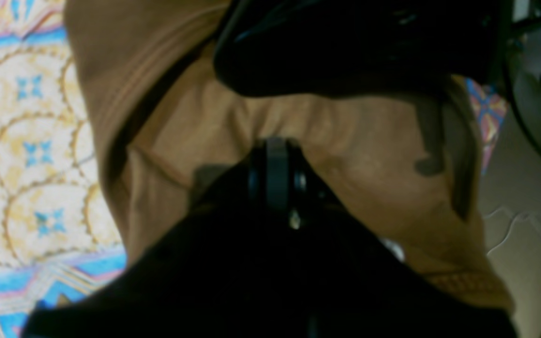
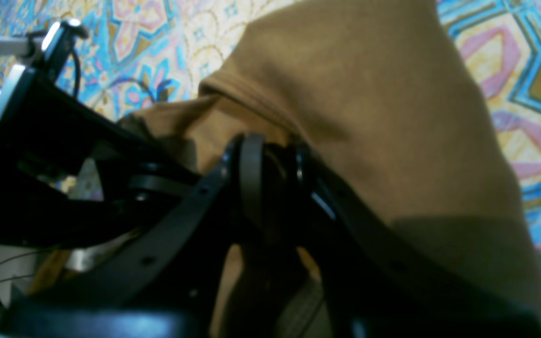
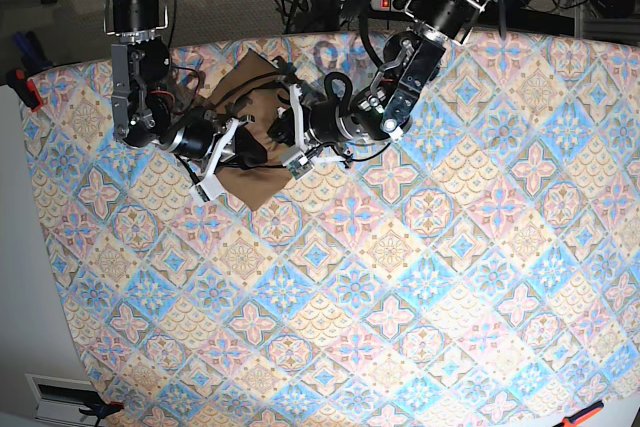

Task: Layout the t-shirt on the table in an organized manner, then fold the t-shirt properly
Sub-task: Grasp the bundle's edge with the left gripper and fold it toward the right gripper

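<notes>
Up at the far left part of the table (image 3: 420, 277), that's where the t-shirt (image 3: 252, 117) sits right now, bunched into a small tan-brown heap on the patterned cloth, nowhere near laid out. Both my arms are crowded in over it from either side.

My left gripper (image 1: 275, 155) comes at it from the right in the base view, and from my left wrist view it's clamped tight on a pinch of the t-shirt (image 1: 355, 155). You can see the fabric puckering into little creases right where the closed tips bite in. A ribbed hem or collar band runs up the left side of that view, and the floral cloth of the table (image 1: 31, 155) shows beyond it.

My right gripper (image 2: 270, 155) comes in from the left side in the base view. From my right wrist view, its tips are pressed into the t-shirt (image 2: 392, 117) just under a rolled ribbed edge, with cloth bulging over and past them. It looks like it has a fold of fabric between the tips, but it's dark and blurry in there, so I can't say for sure how far they're closed.

Most of the table (image 2: 533, 94) is bare pattern, near and right.
</notes>
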`<state>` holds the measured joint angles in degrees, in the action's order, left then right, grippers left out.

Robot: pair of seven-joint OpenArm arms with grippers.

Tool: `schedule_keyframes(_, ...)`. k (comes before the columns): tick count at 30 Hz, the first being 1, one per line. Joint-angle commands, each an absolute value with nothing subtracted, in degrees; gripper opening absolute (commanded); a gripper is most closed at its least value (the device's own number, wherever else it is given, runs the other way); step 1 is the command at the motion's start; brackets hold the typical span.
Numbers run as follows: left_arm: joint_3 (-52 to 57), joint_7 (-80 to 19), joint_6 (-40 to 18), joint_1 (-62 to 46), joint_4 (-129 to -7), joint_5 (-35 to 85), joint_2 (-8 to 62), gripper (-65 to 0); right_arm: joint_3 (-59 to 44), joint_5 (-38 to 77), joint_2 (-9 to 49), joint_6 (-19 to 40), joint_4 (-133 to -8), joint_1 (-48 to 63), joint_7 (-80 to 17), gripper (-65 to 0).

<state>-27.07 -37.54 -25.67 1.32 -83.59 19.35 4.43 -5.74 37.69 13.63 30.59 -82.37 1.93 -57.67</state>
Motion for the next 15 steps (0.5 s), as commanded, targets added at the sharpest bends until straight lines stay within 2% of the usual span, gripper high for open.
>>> schedule_keyframes(1, -28.09, -38.90, -25.54, 1.45, -83.56, 18.59, 3.82, -65.0, -6.02, 36.00, 14.29, 30.29, -82.77, 1.54, -58.68, -56.7)
schedule_keyframes(7, -29.05, -38.90, -25.45, 1.19, -86.37, 18.68, 3.65, -65.0, -6.20, 36.09, 14.29, 30.29, -86.20, 1.45, -60.35, -56.7)
schedule_keyframes(15, -29.05, -39.34, -25.36, -1.36, -99.91, 18.68, 3.74, -65.0, -16.40, 36.00, 14.20, 30.29, -101.23, 1.19, -72.04, -56.7)
